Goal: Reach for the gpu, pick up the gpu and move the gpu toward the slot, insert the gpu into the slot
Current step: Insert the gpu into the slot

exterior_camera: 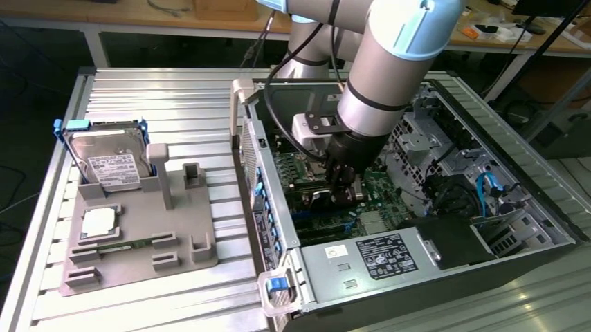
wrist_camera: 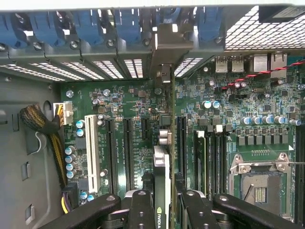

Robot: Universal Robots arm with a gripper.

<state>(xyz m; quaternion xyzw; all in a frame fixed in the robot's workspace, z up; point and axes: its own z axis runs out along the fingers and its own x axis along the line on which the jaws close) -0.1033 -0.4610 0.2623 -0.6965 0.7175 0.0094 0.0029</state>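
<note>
In the exterior view I see my black gripper (exterior_camera: 340, 188) lowered inside the open dark-grey computer case (exterior_camera: 517, 207), above the green motherboard (exterior_camera: 374, 187). A silver hard drive with white label (exterior_camera: 109, 162) stands on the grey fixture tray (exterior_camera: 138, 242) at the exterior view's left.

In the wrist view my fingers (wrist_camera: 143, 210) are clamped on the thin dark gpu card (wrist_camera: 162, 181), held edge-on over the black expansion slots (wrist_camera: 127, 148), its grey bracket (wrist_camera: 164, 52) against the case's rear wall.

The gpu (wrist_camera: 162, 186) shows edge-on, its lower end cut off between the tool's fingers (wrist_camera: 141, 210).
</note>
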